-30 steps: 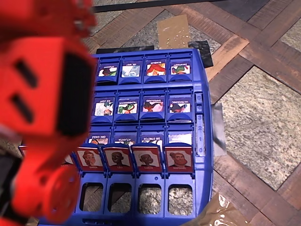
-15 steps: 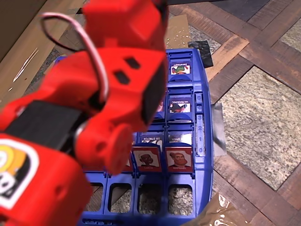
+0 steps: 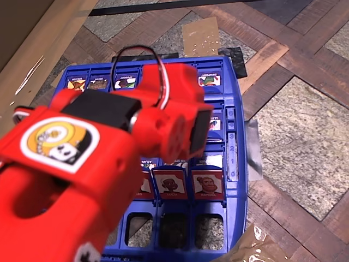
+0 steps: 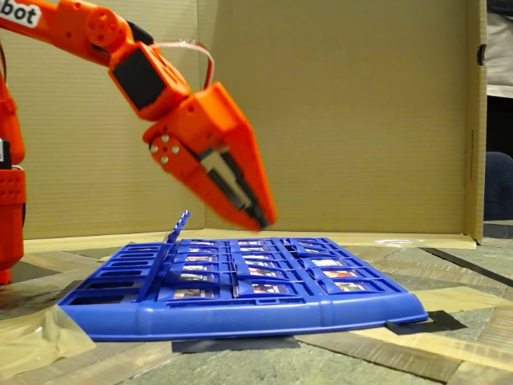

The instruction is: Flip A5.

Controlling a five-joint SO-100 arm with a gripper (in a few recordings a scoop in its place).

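Table (image 3: 305, 136) of patchwork wood and stone is carrying a blue game board (image 4: 240, 301), with a cardboard wall (image 4: 353, 112) standing behind. The red arm (image 3: 82, 164) is hiding many tiles – A5 (image 3: 207, 184) is standing upright in the red row, at the right end in the overhead view. The jaws (image 4: 258, 216) are hanging closed above the board.

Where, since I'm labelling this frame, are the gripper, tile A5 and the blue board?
gripper (image 4: 261, 218): fixed view, at its fingertips.
A5 (image 3: 207, 184): overhead view, on the portrait's face.
blue board (image 4: 240, 317): fixed view, on its front rim.
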